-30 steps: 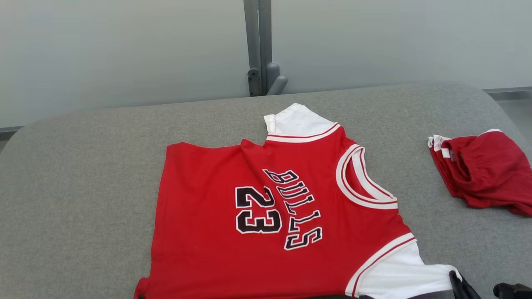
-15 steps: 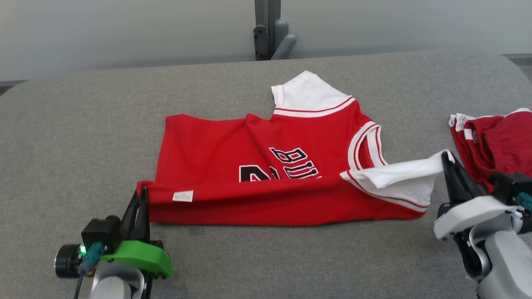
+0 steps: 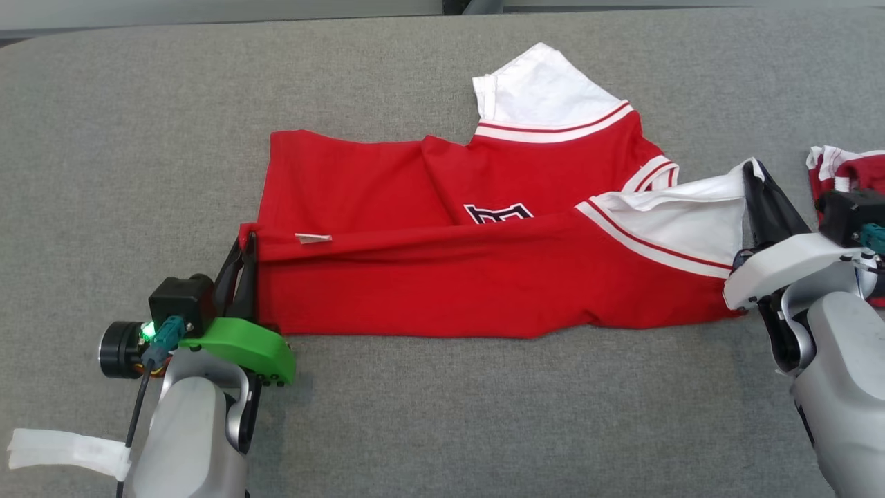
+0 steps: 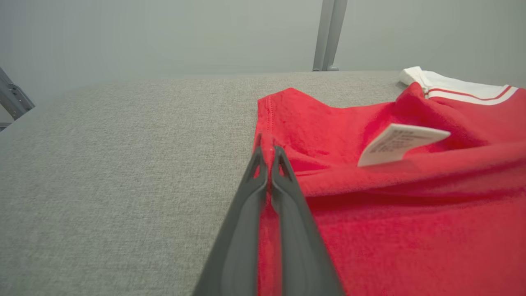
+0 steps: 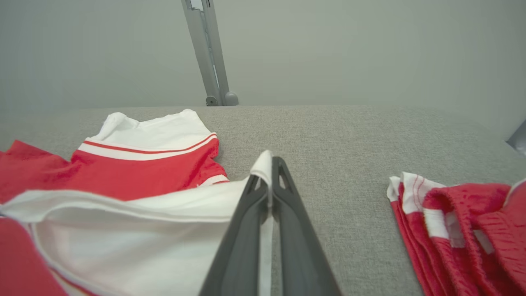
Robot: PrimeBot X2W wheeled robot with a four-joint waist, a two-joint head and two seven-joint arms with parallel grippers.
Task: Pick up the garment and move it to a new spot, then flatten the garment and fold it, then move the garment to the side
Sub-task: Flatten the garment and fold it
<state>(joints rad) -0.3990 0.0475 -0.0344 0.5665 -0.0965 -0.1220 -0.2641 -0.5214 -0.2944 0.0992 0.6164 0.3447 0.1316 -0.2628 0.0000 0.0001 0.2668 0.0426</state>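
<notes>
Item 1, red jersey (image 3: 429,290): left of the red shorts (image 3: 857,169), one edge raised for folding. My left gripper (image 3: 246,241) clamps its hem corner, my right gripper (image 3: 751,167) its white sleeve.

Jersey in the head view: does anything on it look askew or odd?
Yes. The jersey is not flat: a ridge bunches beside the far sleeve, and a white label sticks out near the lifted edge.
</notes>
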